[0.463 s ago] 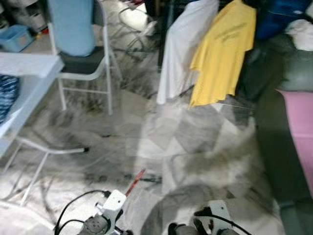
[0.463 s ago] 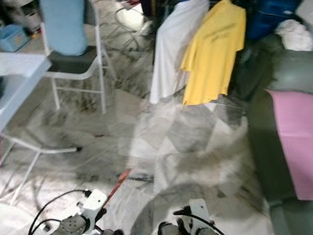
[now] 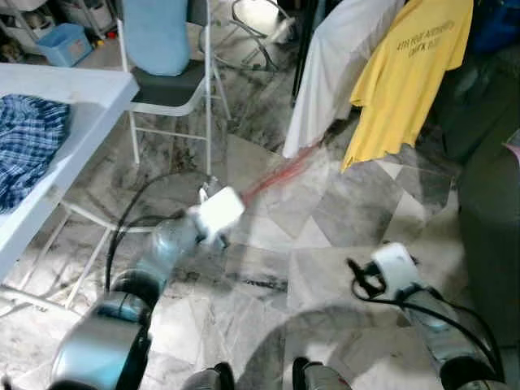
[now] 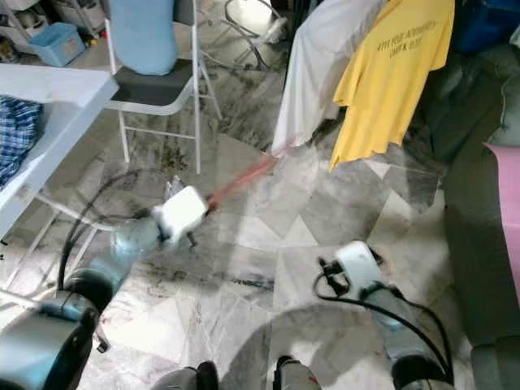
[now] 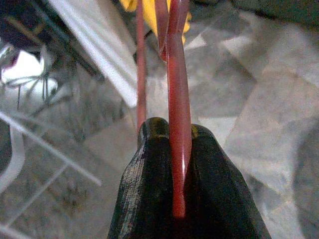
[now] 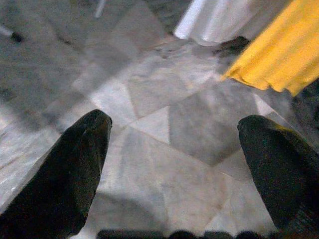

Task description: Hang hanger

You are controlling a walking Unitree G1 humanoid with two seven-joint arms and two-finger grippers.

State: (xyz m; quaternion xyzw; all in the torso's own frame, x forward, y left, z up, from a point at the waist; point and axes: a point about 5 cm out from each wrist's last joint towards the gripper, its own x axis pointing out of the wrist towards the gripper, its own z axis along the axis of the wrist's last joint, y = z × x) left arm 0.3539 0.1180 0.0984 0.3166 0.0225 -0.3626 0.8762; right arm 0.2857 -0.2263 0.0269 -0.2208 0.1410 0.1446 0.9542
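Left gripper (image 5: 174,149) clamps a thin red hanger (image 5: 177,99); right gripper (image 6: 174,164) spread, empty. Risk: the hanger twists or snags the yellow shirt (image 3: 410,77).

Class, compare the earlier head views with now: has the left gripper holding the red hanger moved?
Yes. The left gripper, shut on the red hanger, has risen and reached forward, toward the hanging yellow shirt. The camera also shifted.

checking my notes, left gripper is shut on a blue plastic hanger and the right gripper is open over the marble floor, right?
The colour is wrong: the left gripper is shut on a red plastic hanger, as the left wrist view shows. The rest holds: the right gripper is open over the marble floor.
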